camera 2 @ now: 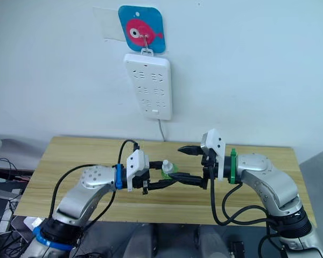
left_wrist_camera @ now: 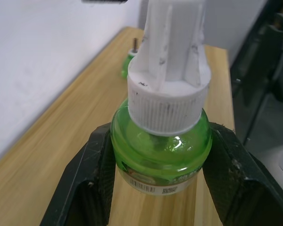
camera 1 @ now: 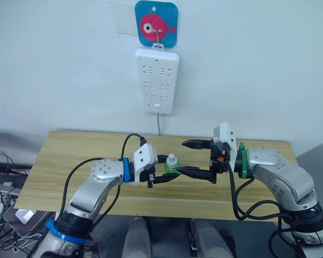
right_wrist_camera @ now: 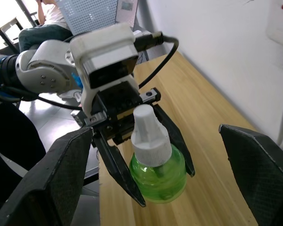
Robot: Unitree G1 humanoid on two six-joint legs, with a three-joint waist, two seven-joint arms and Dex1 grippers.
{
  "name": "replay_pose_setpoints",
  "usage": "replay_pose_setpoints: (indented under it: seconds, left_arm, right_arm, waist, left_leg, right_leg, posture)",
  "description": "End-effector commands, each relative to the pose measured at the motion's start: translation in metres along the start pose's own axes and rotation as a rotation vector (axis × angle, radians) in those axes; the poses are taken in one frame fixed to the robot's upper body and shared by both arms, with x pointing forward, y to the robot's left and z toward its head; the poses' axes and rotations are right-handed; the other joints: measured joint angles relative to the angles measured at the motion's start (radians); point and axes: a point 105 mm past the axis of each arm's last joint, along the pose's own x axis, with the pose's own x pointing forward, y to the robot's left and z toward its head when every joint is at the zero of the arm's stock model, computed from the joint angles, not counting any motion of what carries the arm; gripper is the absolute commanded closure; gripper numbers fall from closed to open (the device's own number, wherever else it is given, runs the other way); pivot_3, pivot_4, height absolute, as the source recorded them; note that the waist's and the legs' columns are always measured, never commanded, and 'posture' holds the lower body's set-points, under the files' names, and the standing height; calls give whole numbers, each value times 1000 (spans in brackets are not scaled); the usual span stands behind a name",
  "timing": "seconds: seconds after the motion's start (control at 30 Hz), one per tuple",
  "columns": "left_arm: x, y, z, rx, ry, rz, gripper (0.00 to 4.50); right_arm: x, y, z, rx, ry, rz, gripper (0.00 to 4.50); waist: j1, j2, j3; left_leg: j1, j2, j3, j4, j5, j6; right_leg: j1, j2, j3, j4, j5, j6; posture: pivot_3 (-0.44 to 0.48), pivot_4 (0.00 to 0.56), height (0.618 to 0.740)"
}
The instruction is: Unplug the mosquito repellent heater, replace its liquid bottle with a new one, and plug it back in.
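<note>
Green liquid bottle [right_wrist_camera: 158,172] upright, white cap up, clamped in left gripper [camera 1: 162,177]

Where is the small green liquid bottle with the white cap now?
The small green liquid bottle with the white cap is held upright in the left tool, above the wooden table, facing the open right tool.

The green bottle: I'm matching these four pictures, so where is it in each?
Left eye view: green bottle at centre, in the left gripper.
Right eye view: centre, above the table.
Left wrist view: centre foreground, between the black fingers.
Right wrist view: lower centre.
Shared landmark: its white cap.
</note>
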Motion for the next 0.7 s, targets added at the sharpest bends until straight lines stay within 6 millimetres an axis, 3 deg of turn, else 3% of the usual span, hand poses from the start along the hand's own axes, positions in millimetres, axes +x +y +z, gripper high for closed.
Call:
replay_pose_setpoints:
  seconds: [0.03, 0.13, 0.27, 0.37, 0.6, 0.63, 0.7]
  left_arm:
    - [4, 1, 9, 25, -26, -57, 2263]
    - [6, 7, 14, 37, -29, -67, 2263]
    - [9, 10, 17, 45, -39, -76, 2263]
    - [11, 13, 22, 45, -60, -68, 2263]
    - [13, 19, 28, 57, -76, -58, 2263]
    - [13, 19, 28, 56, -77, -56, 2263]
    - [13, 19, 27, 55, -76, -54, 2263]
  right_arm:
    - [5, 2, 13, -57, -39, 3, 0]
    - [10, -5, 21, -81, -69, -41, 0]
    - [35, 2, 16, -87, -75, -45, 0]
    - [37, 4, 8, -79, -66, -40, 607]
    - [35, 0, -13, -62, -44, -46, 3123]
    - [35, -2, -16, -58, -46, -54, 3372]
    - [33, -5, -18, -58, -54, -72, 3368]
  waist:
    - [-4, 0, 0]
    - [-10, 0, 0]
    - [-21, 0, -1]
    - [-21, 0, -1]
    - [-24, 0, -1]
    - [-24, 0, -1]
    - [-24, 0, -1]
  left_leg:
    - [0, 0, 0, 0, 0, 0]
    - [0, 0, 0, 0, 0, 0]
    - [-1, 0, 0, 1, 0, 0]
    - [-2, 0, 0, 1, 0, 0]
    - [-2, 0, 0, 3, 0, 0]
    - [-2, 0, 0, 3, 0, 0]
    - [-2, 0, 0, 3, 0, 0]
  right_leg:
    - [-1, 0, 0, 0, 0, 0]
    - [-1, 0, 0, 1, 0, 0]
    - [-1, 0, 0, 1, 0, 0]
    - [-3, 0, 0, 1, 0, 0]
    - [-2, 0, 0, 4, 0, 0]
    - [-2, 0, 0, 4, 0, 0]
    - [-3, 0, 0, 4, 0, 0]
  posture:
    - [-70, 197, 740]
    - [-85, 195, 740]
    - [-97, 197, 740]
    - [-99, 197, 740]
    - [-87, 200, 740]
    - [-87, 200, 740]
    - [-84, 201, 740]
